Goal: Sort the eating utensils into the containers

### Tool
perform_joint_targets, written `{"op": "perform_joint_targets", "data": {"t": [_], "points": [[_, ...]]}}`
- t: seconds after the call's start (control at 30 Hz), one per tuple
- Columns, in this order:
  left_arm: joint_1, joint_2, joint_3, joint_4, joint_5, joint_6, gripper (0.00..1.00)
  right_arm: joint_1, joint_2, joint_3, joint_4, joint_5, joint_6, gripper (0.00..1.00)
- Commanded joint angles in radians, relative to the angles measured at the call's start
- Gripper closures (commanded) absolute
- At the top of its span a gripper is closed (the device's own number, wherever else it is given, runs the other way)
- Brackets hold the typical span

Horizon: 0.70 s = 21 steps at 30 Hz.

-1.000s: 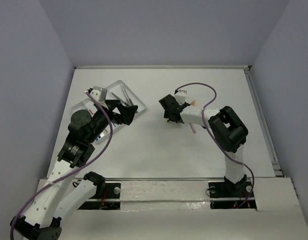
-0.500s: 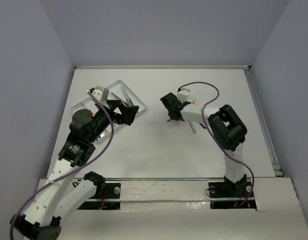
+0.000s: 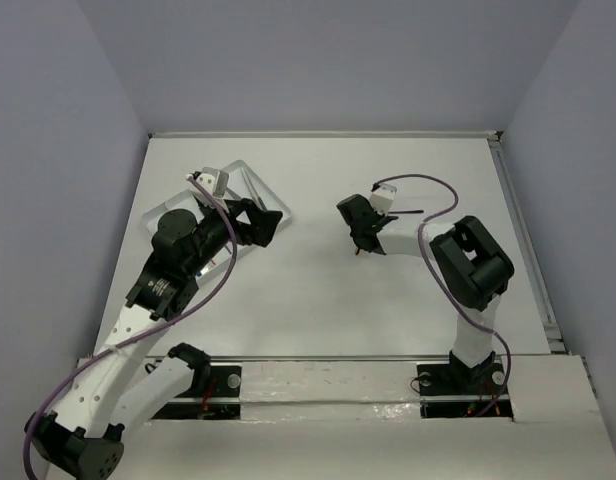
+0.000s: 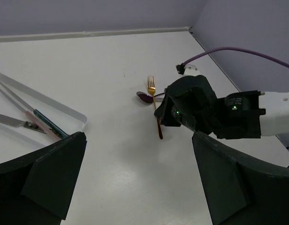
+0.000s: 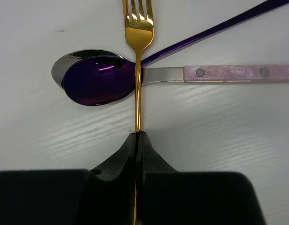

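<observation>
My right gripper (image 5: 137, 136) is shut on the thin handle of a gold fork (image 5: 137, 70) lying on the table, tines pointing away. The fork crosses a purple spoon (image 5: 97, 79), whose bowl lies over that of a silver spoon with a pink handle (image 5: 238, 72). From above, the right gripper (image 3: 360, 225) sits at mid table. My left gripper (image 3: 258, 222) hangs open and holds nothing beside the white tray (image 3: 263, 185). The left wrist view shows the tray's corner (image 4: 76, 119), several utensils (image 4: 41, 123) in it, the gold fork (image 4: 151, 89), and the right gripper (image 4: 182, 110).
A purple cable (image 3: 428, 190) loops over the right arm, another over the left arm (image 3: 203, 290). A raised rail (image 3: 518, 230) runs along the table's right edge, with walls at the back and both sides. Bare white tabletop (image 4: 135, 178) lies between the left fingers.
The right gripper has closed onto the gold fork's handle and shifted a little right. The left gripper has hardly moved, jaws still wide.
</observation>
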Motion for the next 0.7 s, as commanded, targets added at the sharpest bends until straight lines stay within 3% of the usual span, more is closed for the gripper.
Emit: {"op": "perform_joint_targets", "data": {"t": [0.0,0.13,0.27,0.53,0.67], "points": [[-0.006,0.025,-0.005,0.035,0.018,0.010,0.01,-0.008,-0.085,-0.117,-0.031,-0.012,-0.062,1.00],[-0.006,0.095,-0.005,0.040,0.092,-0.033,0.01,0.003,-0.246,-0.218,0.096,-0.043,-0.182,1.00],[-0.006,0.128,-0.022,0.080,0.161,-0.114,0.02,0.003,-0.456,-0.325,0.210,-0.191,-0.341,1.00],[-0.032,0.163,-0.088,0.198,0.166,-0.266,0.04,0.003,-0.556,-0.356,0.189,-0.347,-0.409,1.00],[-0.105,0.235,-0.084,0.264,0.131,-0.311,0.06,0.003,-0.647,-0.415,0.267,-0.536,-0.453,1.00]]}}
